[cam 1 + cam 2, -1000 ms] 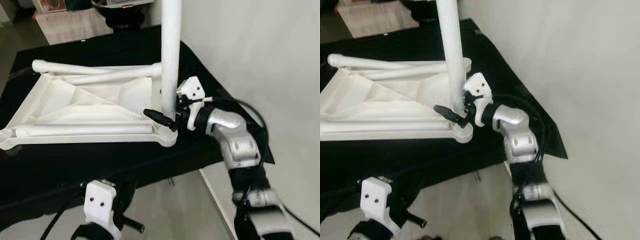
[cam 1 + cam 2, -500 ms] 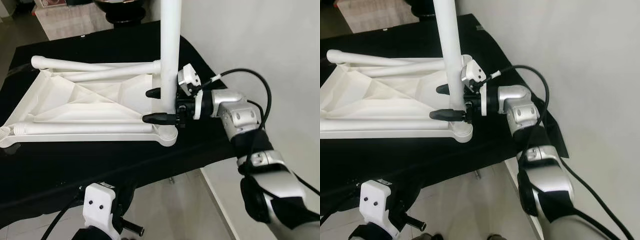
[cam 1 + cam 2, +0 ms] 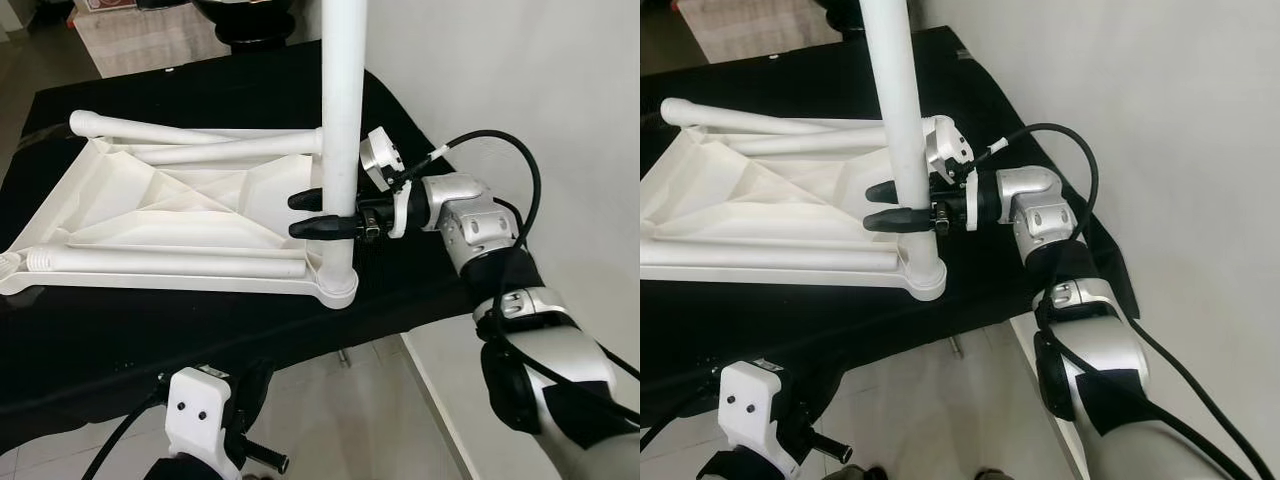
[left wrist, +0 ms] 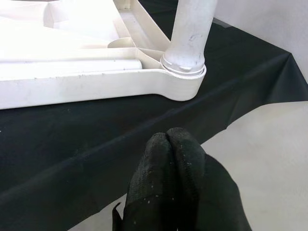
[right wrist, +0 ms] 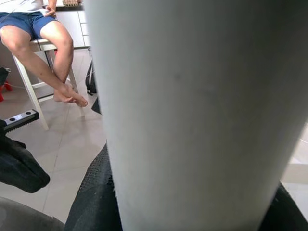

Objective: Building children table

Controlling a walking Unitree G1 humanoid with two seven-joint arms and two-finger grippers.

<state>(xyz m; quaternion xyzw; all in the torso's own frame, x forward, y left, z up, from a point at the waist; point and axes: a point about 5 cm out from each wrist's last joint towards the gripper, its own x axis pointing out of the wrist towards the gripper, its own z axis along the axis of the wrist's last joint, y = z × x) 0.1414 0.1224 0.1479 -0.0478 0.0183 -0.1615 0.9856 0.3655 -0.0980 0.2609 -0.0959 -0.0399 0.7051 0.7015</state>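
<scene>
No readable text, labels, brands, numbers or signs anywhere

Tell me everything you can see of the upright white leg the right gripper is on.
The upright leg is a smooth white plastic-looking tube, standing vertical in the round corner socket of the upturned white tabletop. Its top runs out of frame. The right gripper straddles it low down, one black finger on each side.

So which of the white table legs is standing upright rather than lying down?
The leg at the tabletop's near right corner, gripped by the right gripper. It stands vertical in its socket; the other legs lie flat across the upturned tabletop.
</scene>
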